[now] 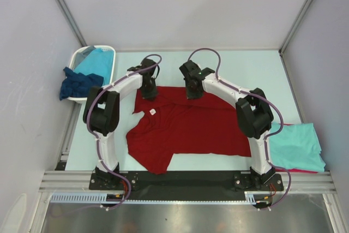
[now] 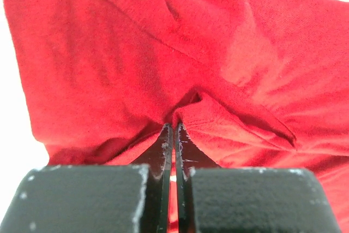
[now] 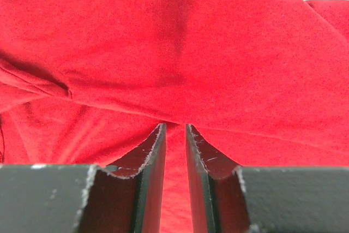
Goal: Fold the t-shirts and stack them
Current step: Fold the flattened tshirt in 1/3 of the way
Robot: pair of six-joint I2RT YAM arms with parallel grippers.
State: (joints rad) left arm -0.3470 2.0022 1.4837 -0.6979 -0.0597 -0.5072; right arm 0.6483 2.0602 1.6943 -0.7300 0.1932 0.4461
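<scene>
A white plastic basket sits at the far left corner of the pale counter. It holds a turquoise t-shirt, and a navy t-shirt spills over its near rim. At the near right edge lies a folded turquoise t-shirt, with a thin strip of another red t-shirt showing under it.

Between these 2 groups, the dark red t-shirt is spread mostly flat in the middle of the counter. Its long axis runs left to right. The neck opening, marked by a small white tag, points toward the left, and the hem points toward the right. 1 sleeve pokes toward the near edge.

From the top view, the bent left arm overhangs the counter just beside the shirt's left side. The right arm covers part of the hem (both block the cloth beneath them).

Both end effectors are down at the shirt's far edge. The left end effector has its fingers pressed together on a puckered fold of the red cloth near the collar side. The right end effector has only a narrow gap between its fingers. Red fabric shows through that gap and a fold lies across its tips, but it is not yet clamped on the shirt.
</scene>
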